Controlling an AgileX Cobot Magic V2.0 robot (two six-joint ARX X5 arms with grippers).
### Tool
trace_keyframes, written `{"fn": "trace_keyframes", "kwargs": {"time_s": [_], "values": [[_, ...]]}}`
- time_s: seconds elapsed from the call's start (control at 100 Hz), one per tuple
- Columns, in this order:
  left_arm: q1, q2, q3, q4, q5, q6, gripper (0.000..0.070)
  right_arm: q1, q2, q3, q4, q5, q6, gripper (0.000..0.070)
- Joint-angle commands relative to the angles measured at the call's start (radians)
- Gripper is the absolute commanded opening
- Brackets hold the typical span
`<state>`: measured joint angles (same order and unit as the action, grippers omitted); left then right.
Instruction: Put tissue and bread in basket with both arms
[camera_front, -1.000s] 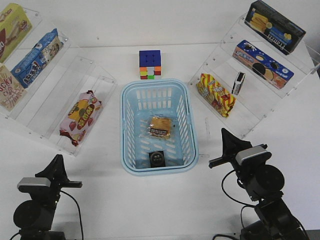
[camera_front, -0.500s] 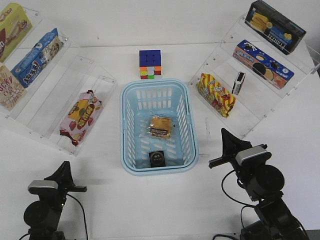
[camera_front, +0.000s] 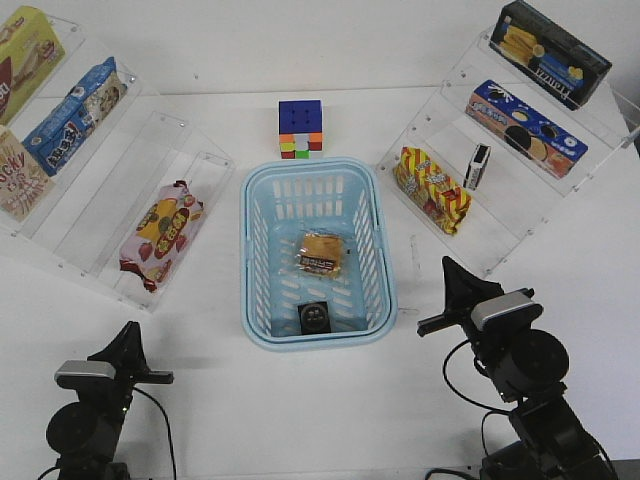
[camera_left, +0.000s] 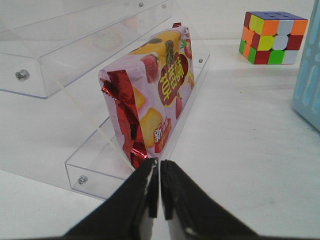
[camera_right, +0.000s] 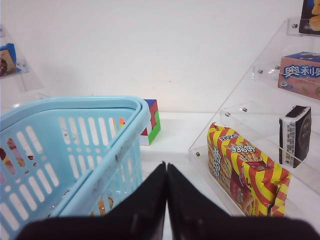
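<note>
The light blue basket (camera_front: 254, 250) stands at the table's middle. Inside it lie the wrapped golden-brown bread (camera_front: 322, 253) and, nearer its front wall, the small black tissue pack (camera_front: 316, 317). My left gripper (camera_front: 131, 338) is shut and empty at the front left, well clear of the basket; in the left wrist view (camera_left: 159, 165) its tips point at a pink snack bag. My right gripper (camera_front: 450, 270) is shut and empty just right of the basket; in the right wrist view (camera_right: 166, 167) the basket's wall (camera_right: 75, 145) shows close beside it.
Clear acrylic shelves stand on both sides. The left one (camera_front: 190, 170) holds a pink strawberry snack bag (camera_front: 160, 233) and boxes; the right holds a red-and-yellow snack bag (camera_front: 432, 189), a narrow black pack (camera_front: 479, 166) and boxes. A colour cube (camera_front: 301, 129) sits behind the basket.
My left arm has drawn back towards the front edge and lowered, then settled. The right arm, basket, bread and tissue have not moved.
</note>
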<state>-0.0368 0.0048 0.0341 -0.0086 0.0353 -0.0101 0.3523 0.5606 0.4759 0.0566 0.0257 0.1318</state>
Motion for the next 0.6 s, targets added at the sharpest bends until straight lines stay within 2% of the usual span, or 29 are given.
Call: {"fn": "trace_keyframes", "kwargs": {"time_s": [0.0,0.36,0.42,0.59], "values": [[0.001,-0.002,-0.02,0.011,0.006,0.001,0.0001,0.003,0.003,0.01,0.011,0.001,0.006,0.0001],[0.001,-0.002,-0.02,0.011,0.006,0.001,0.0001,0.003,0.003,0.01,0.011,0.001,-0.001,0.0002],[0.001,-0.002,-0.02,0.011,0.006,0.001,0.0001,0.0,0.003,0.009,0.012,0.005,-0.038,0.0001],[0.001,-0.002,-0.02,0.011,0.006,0.001,0.0001,-0.055,-0.074,-0.077,0.019,0.033,-0.215,0.0001]]}}
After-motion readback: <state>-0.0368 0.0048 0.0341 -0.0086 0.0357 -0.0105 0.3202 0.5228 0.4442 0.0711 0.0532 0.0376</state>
